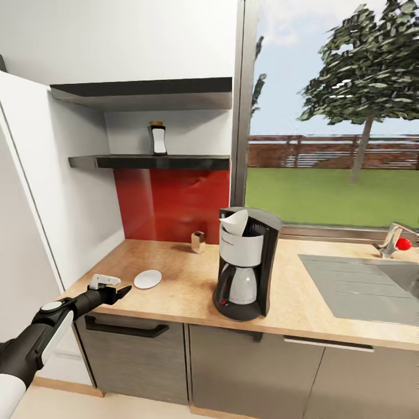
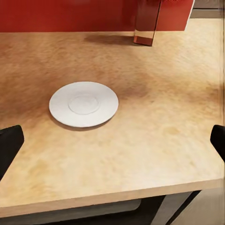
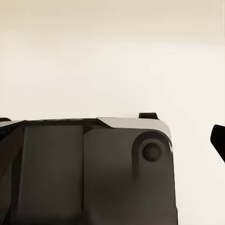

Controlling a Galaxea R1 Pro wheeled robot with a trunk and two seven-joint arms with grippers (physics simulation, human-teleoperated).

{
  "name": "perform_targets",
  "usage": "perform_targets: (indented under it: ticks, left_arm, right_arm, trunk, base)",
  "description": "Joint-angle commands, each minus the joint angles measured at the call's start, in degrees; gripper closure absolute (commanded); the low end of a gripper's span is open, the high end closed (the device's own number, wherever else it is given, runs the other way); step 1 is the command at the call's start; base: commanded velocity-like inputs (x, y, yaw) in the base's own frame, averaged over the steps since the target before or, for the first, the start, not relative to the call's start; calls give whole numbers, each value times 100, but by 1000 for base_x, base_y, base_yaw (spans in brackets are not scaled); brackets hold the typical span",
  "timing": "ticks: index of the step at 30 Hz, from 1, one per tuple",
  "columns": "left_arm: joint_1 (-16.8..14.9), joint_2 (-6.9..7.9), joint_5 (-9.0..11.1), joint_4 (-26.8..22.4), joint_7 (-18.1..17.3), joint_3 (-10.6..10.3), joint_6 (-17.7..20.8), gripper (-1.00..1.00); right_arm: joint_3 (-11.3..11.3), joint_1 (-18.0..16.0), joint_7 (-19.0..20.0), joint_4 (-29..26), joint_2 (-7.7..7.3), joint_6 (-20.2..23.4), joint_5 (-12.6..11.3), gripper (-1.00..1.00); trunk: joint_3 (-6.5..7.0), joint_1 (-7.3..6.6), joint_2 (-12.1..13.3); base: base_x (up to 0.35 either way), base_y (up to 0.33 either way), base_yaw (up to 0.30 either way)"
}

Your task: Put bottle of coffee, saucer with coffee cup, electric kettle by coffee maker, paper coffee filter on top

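Setting: a kitchen with a light wooden countertop (image 1: 174, 285), a red backsplash (image 1: 174, 203) behind it, and a large window (image 1: 334, 116) showing grass and a tree.
Coffee maker: a black and silver coffee maker (image 1: 245, 265) stands upright near the middle of the countertop, with a glass carafe in its base.
Paper filter: a white paper coffee filter (image 1: 234, 222) sits in the top of the coffee maker, tilted.
Saucer: a white saucer (image 1: 148, 279) lies flat on the countertop, well to the left of the coffee maker, near the front edge.
Bottle of coffee: a bottle of coffee (image 1: 157, 138) stands upright on the lower dark wall shelf (image 1: 145, 161) above the backsplash.
Small box: a small brown box (image 1: 198, 241) stands on the countertop by the backsplash.
Sink: a steel sink (image 1: 361, 285) with a tap is set in the countertop at the right.
Left gripper: the left gripper (image 1: 120, 290) hovers at the countertop's front edge, just beside the saucer, its jaws apart and holding nothing.
Right gripper: the right wrist view shows a dark robot part against a pale surface; one fingertip (image 3: 218, 140) shows at the edge, so I cannot tell how its jaws stand.
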Motion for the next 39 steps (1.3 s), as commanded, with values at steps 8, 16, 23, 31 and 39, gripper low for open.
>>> perform_targets:
  ticks: [8,16,23,31,39]
  left_arm:
    - [2,6,61,-13,4,-16,51,-100]
    - [2,6,53,-13,9,11,51,-100]
    - [2,6,53,-13,10,17,44,-100]
    - [-10,2,61,-105,20,30,35,-100]
    - [-1006,130,56,-1231,38,583,1281,-100]
  right_arm:
    - [-14,-2,-2,7,3,-21,-7,-100]
    - [-14,-2,-2,8,3,-21,-7,-100]
    - [-14,-2,-2,8,3,-21,-7,-100]
    - [-22,-2,-2,1,3,-21,-7,-100]
    - [-6,-2,13,9,3,-15,-3,-100]
  trunk:
    - [29,2,-4]
    - [62,2,-4]
    - [91,2,-4]
    - [113,2,-4]
    - [114,2,-4]
  base:
    - [-157,2,-215]
    - [-246,0,-226]
    - [-31,0,-227]
    - [-83,76,-184]
    - [-8,7,-15]
